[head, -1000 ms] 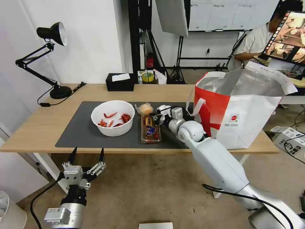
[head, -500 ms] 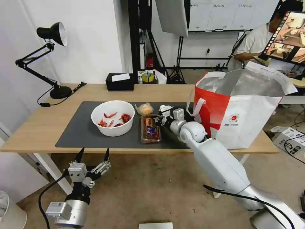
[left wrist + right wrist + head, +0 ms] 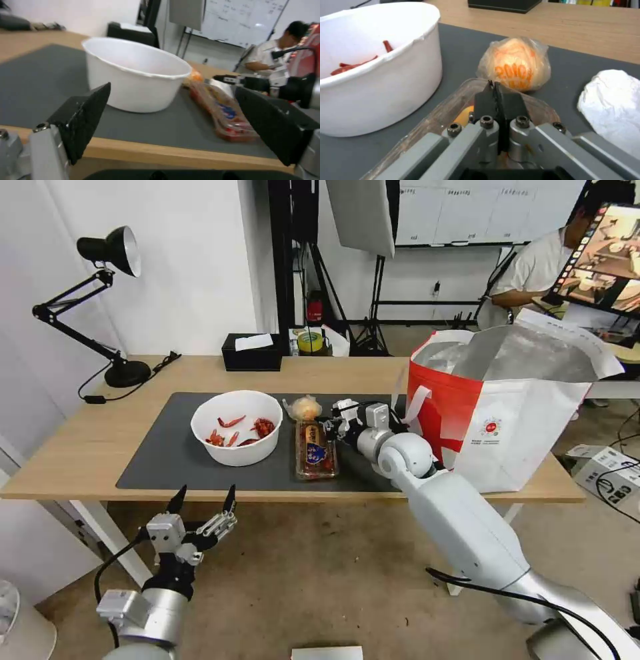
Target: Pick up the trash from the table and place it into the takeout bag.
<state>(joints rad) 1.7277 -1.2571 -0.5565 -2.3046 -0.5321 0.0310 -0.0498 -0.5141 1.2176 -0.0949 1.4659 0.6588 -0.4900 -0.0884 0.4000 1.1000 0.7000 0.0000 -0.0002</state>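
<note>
White right end effector [image 3: 494,88], seemingly closed, over tray [image 3: 316,450]

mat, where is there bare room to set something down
The mat is bare between its left edge and the bowl, and along the front strip below the bowl. It is crowded from the bowl rightward: tomato tray, small food bag, right gripper, takeout bag.

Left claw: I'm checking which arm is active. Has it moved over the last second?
Yes. The open left claw has risen toward the table front edge, drifting rightward.
</note>
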